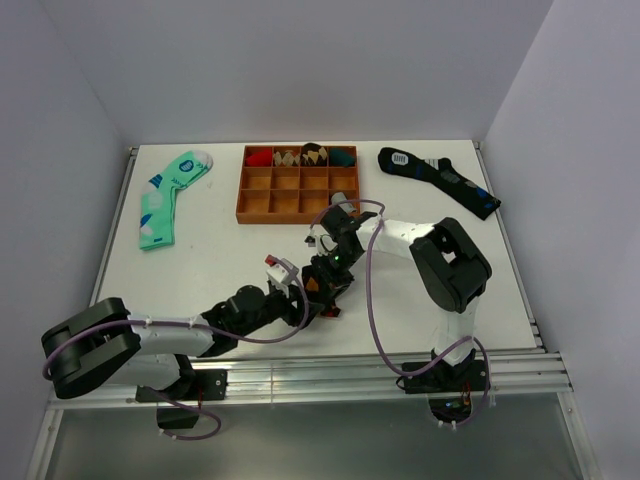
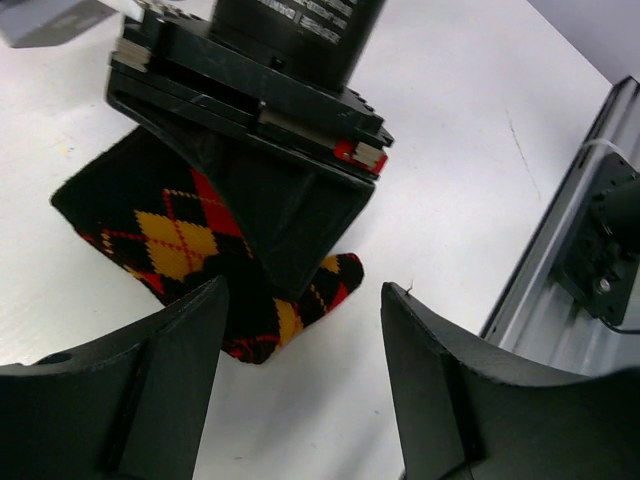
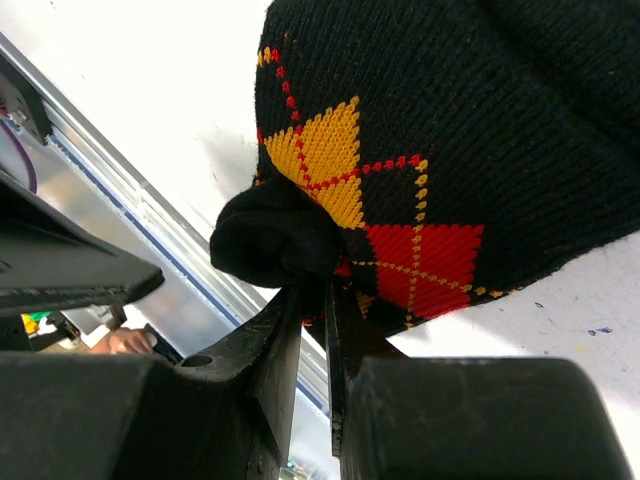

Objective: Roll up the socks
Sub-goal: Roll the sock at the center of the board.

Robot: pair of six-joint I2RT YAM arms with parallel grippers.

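Note:
The black argyle sock (image 2: 170,235) with red and orange diamonds lies bunched on the white table just ahead of my left gripper. It is mostly hidden under the two grippers in the top view (image 1: 318,287). My right gripper (image 3: 315,295) is shut on a folded black edge of the sock (image 3: 450,150), pressing down on it from above (image 2: 285,270). My left gripper (image 2: 300,340) is open and empty, well above the table, with the sock's end just beyond its fingertips. Both grippers meet at the table's middle front (image 1: 305,285).
A wooden tray (image 1: 290,218) stands at the back centre, with rolled socks in its far row. A mint green and white sock (image 1: 165,195) lies back left. A dark navy sock (image 1: 440,180) lies back right. The metal front rail (image 2: 590,200) runs close by.

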